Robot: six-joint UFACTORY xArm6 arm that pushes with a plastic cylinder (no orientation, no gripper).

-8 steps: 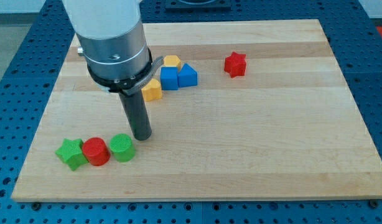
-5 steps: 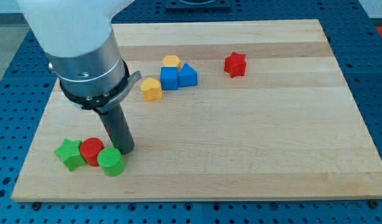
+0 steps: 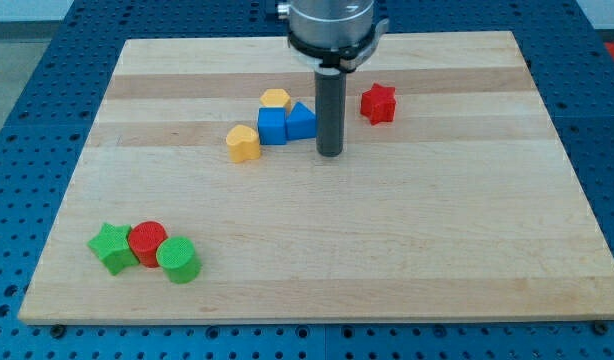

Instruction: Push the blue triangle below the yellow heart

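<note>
A: Where's my tip (image 3: 330, 153)?

B: On the table (image 3: 437, 230), just right of the blue triangle (image 3: 303, 121); a bare rod, holding nothing.

A: Progress?

B: Barely begun, I'd judge. The triangle sits right of the yellow heart (image 3: 243, 143), blue cube (image 3: 272, 126) between them.

1. The tabletop (image 3: 387, 240) is pale wood with lighter and darker lengthwise bands of grain.
2. Around it lies a blue surface (image 3: 17, 120) dotted with a regular grid of holes.
3. The blue triangle (image 3: 301, 121) and the blue cube (image 3: 272, 127) share one bright blue.
4. The yellow heart (image 3: 244, 143) and the yellow block (image 3: 276, 98) are orange-yellow.
5. The red star (image 3: 378, 103) and the red cylinder (image 3: 147, 243) are red.
6. The green star (image 3: 111, 247) and the green cylinder (image 3: 177, 260) are green.
7. The rod ending in my tip (image 3: 330, 153) is dark grey.
</note>
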